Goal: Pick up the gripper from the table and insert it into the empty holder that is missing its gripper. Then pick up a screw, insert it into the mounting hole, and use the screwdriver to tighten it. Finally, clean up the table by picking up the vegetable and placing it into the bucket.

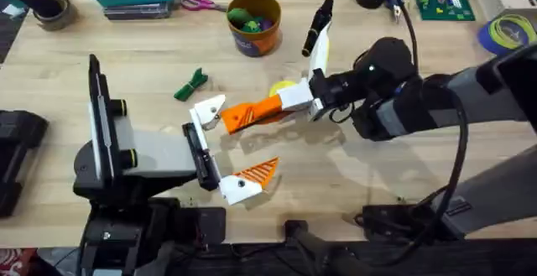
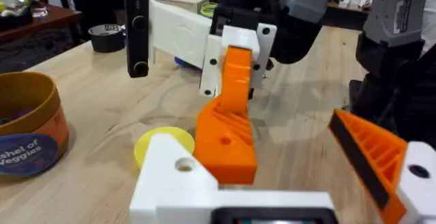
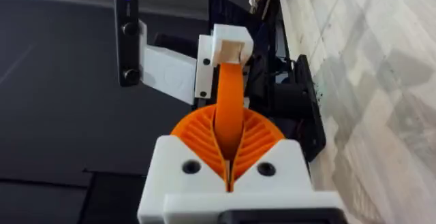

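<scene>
Overhead view, frame centre: right hand (image 1: pixel 270 108) clamped on the gripper (image 1: pixel 245 115), its tip at the holder (image 1: pixel 206 112) of the open left hand (image 1: pixel 220 150).

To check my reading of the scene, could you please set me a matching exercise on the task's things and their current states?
Things:
1. the gripper
2. the vegetable
3. the bucket
4. the holder

States:
A. lying on the table, apart from the bucket
B. white and bare, with no orange finger
C. clamped between the fingers of the right gripper
D. standing upright with toy pieces inside

Pairs: 1-C, 2-A, 3-D, 4-B
</scene>
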